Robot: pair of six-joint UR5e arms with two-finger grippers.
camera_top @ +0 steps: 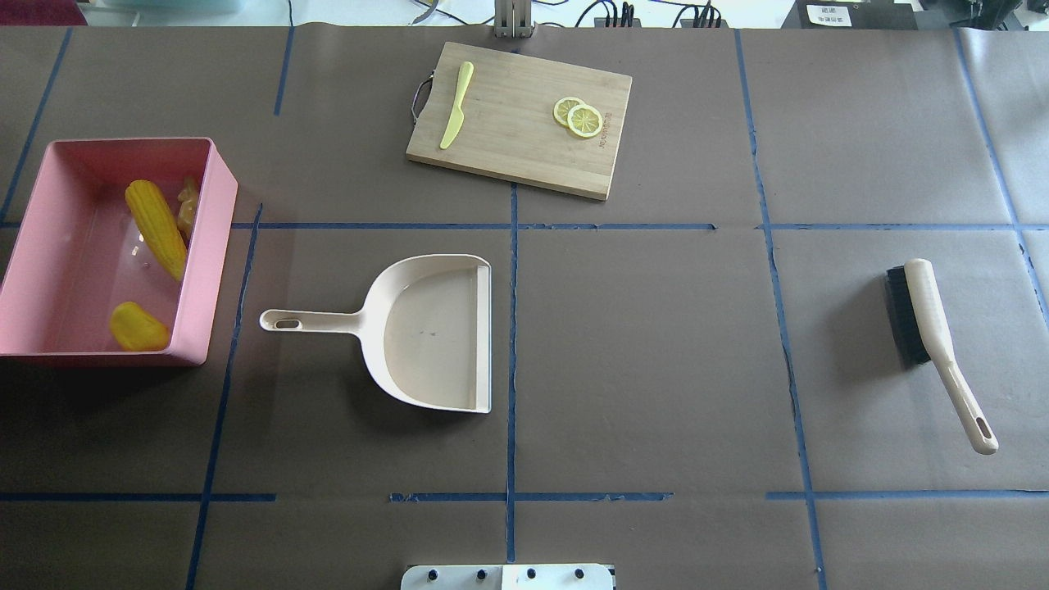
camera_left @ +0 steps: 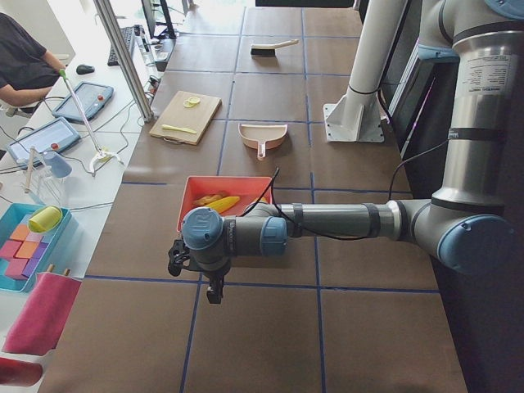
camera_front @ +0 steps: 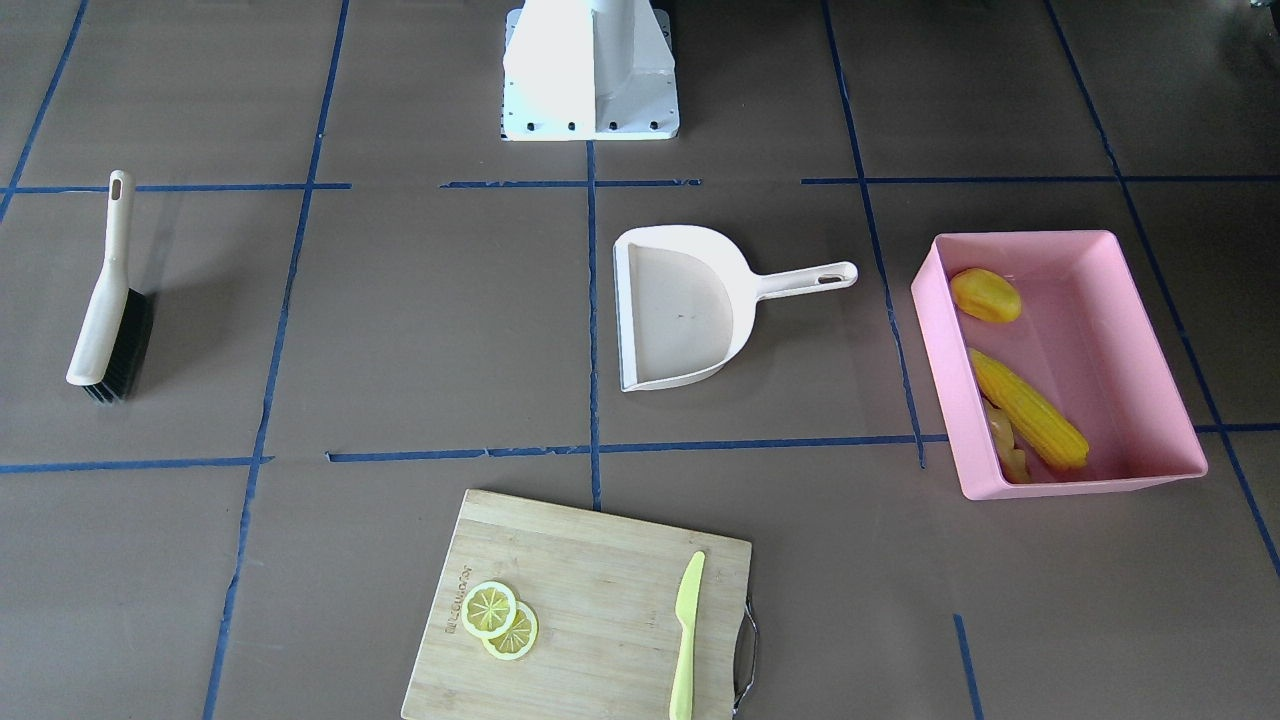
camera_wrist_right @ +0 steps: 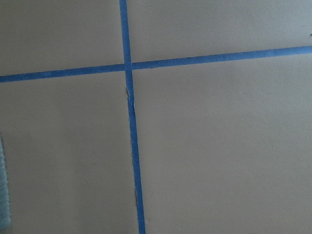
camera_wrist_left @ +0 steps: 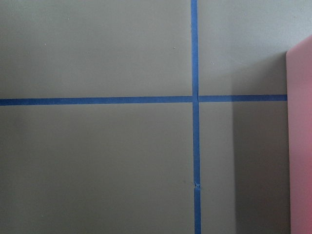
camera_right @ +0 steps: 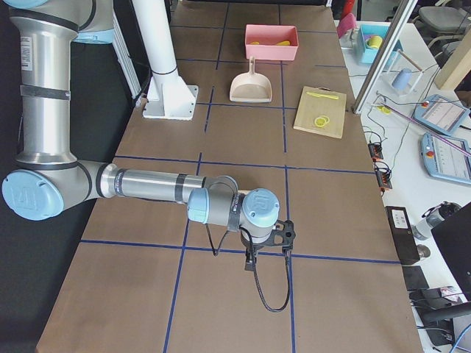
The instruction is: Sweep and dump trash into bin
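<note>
Left arm [camera_left: 344,221] level near bin [camera_top: 209,270], right arm [camera_right: 147,184] level

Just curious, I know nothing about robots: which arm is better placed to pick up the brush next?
Probably the right arm. The brush lies on the robot's right side of the table; the dustpan and bin sit toward its left.

Lemon slices [camera_front: 492,610], knife [camera_front: 688,622] on cutting board [camera_front: 600,585]

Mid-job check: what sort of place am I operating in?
Probably a robotics lab, not a kitchen: table gridded with blue tape, control tablets alongside, a toy corn cob in the pink bin.
</note>
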